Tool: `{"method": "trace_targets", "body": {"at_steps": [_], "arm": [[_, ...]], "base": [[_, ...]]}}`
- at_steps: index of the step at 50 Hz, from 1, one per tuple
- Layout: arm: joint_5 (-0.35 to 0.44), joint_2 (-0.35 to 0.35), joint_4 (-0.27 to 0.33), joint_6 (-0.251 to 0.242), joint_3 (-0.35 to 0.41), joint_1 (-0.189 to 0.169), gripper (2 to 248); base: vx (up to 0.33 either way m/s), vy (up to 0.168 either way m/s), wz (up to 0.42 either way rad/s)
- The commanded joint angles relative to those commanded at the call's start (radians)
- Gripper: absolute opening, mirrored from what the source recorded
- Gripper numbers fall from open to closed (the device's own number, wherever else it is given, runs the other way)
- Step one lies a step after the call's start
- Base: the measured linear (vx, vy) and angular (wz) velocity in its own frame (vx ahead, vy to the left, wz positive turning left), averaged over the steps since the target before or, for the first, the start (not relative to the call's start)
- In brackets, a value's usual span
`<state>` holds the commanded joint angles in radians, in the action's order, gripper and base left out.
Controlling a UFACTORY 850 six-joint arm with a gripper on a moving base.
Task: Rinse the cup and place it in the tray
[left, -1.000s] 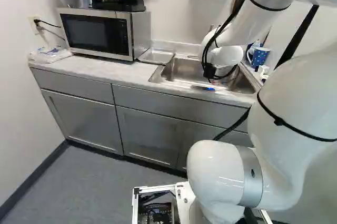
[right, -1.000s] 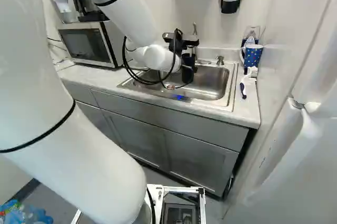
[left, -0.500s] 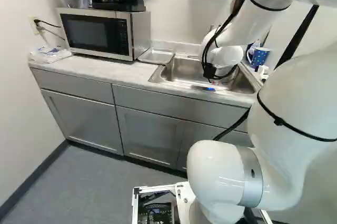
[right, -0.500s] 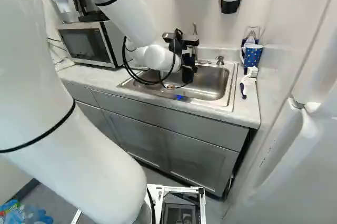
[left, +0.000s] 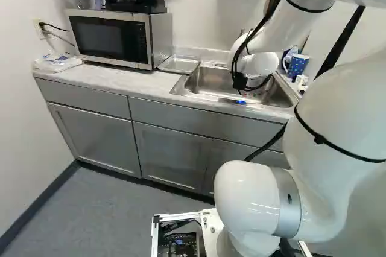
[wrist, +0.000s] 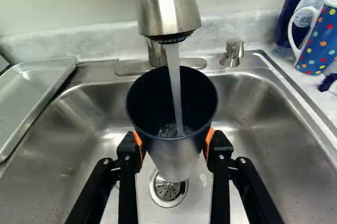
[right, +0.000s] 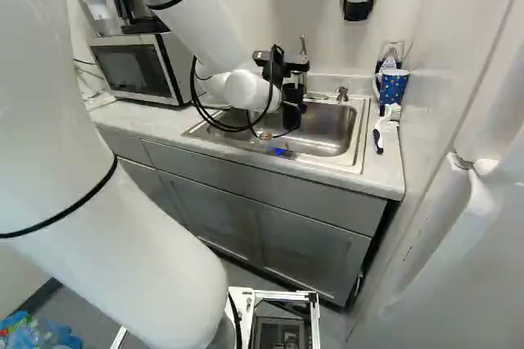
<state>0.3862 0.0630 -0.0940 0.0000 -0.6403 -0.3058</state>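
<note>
Over the sink [wrist: 263,140], cup [wrist: 169,156] is clamped between both orange pads [wrist: 209,141] of the gripper [wrist: 174,142]. Faucet [wrist: 151,3] at gripper's 12 o'clock pours water [wrist: 174,71] in. Rinse looks underway; emptying and placing in tray [wrist: 37,95], 10 o'clock, remain. Cup: dark blue inside, silvery lower outside, mouth up, some water at bottom.

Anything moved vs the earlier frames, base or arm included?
Nothing visibly changed. Base, arm, tray and mug are as before. No earlier wrist view, so can't compare the grip of the end effector on the cup.
</note>
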Motion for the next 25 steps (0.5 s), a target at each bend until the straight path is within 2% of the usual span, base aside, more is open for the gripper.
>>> {"method": "trace_targets", "body": {"at_steps": [25], "arm": [[0.000,0.000,0.000,0.000,0.000,0.000,124]], "base": [[0.000,0.000,0.000]]}}
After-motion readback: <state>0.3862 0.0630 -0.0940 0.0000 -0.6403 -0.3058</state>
